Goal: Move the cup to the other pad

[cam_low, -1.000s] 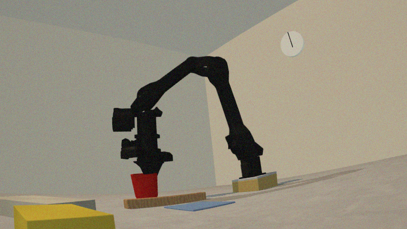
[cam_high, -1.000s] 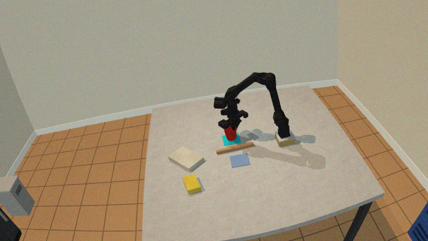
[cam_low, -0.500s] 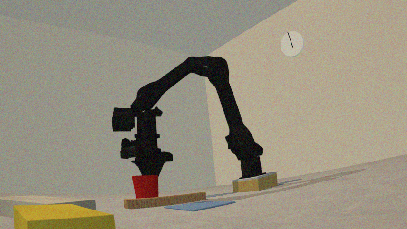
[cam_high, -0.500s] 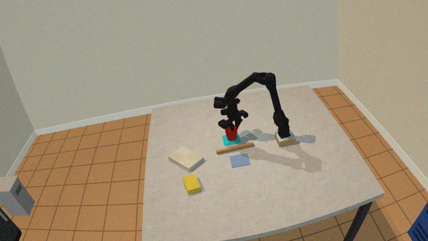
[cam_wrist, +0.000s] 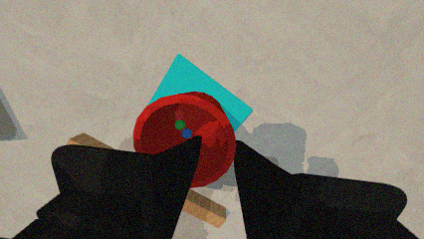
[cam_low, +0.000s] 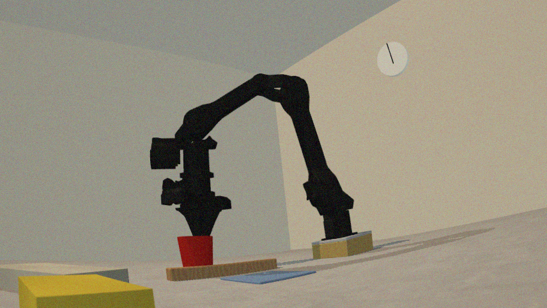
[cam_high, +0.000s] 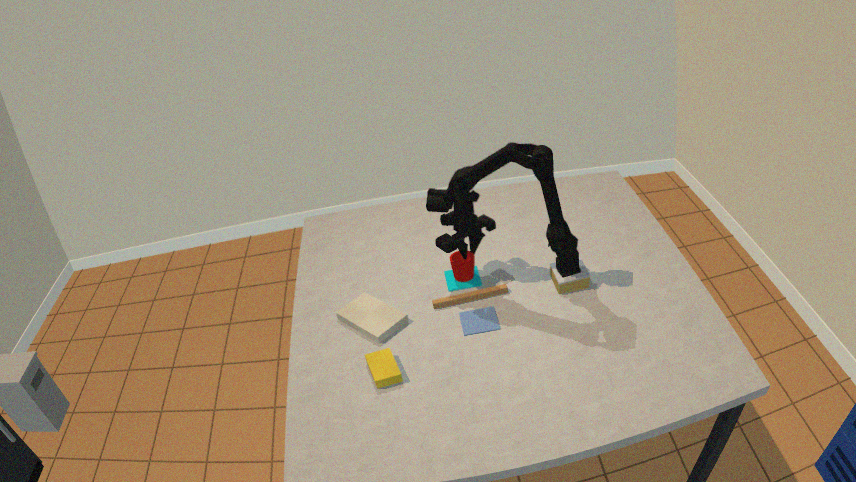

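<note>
The red cup (cam_high: 462, 266) (cam_low: 195, 250) (cam_wrist: 164, 129) stands upright on the cyan pad (cam_high: 477, 280) (cam_wrist: 189, 80). A green marble (cam_wrist: 180, 124) and a blue marble (cam_wrist: 186, 133) lie inside it. My gripper (cam_high: 467, 248) (cam_low: 200, 232) (cam_wrist: 218, 143) points straight down over the cup's rim. Its fingers stand apart on either side of the cup's wall, with a gap showing, so it is open. The pale blue pad (cam_high: 479, 320) (cam_low: 268, 276) lies flat on the near side of a wooden bar (cam_high: 470, 296) (cam_low: 222, 269) (cam_wrist: 204, 209). The exterior view hides the cyan pad behind the bar.
A beige slab (cam_high: 372, 315) and a yellow block (cam_high: 383, 367) (cam_low: 84, 292) lie to the left front of the pads. The arm's base (cam_high: 569, 280) (cam_low: 341, 245) stands to the right. The table edge runs along the left and front.
</note>
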### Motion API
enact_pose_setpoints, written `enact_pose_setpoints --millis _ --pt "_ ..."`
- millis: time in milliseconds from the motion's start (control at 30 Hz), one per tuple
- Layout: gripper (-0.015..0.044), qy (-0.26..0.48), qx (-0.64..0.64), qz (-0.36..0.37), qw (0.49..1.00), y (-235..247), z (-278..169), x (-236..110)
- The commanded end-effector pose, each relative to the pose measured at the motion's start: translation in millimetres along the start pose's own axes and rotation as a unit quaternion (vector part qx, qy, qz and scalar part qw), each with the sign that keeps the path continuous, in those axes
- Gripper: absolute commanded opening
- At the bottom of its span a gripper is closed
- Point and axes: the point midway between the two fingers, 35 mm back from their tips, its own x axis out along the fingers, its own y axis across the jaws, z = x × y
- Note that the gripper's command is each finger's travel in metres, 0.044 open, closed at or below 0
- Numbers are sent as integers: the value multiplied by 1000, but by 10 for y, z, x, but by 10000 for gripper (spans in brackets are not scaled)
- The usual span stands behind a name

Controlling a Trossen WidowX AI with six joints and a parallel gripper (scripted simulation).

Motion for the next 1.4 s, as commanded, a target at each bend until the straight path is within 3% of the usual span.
enact_pose_setpoints --millis 0,667,1067,1367 --pt "128 1 -2 1 1000 5 4 -62" --pt "128 3 -3 1 1000 -10 14 -310" --pt "440 2 -1 -1 1000 -7 20 -327" --pt "440 2 -2 0 1000 0 34 -631"
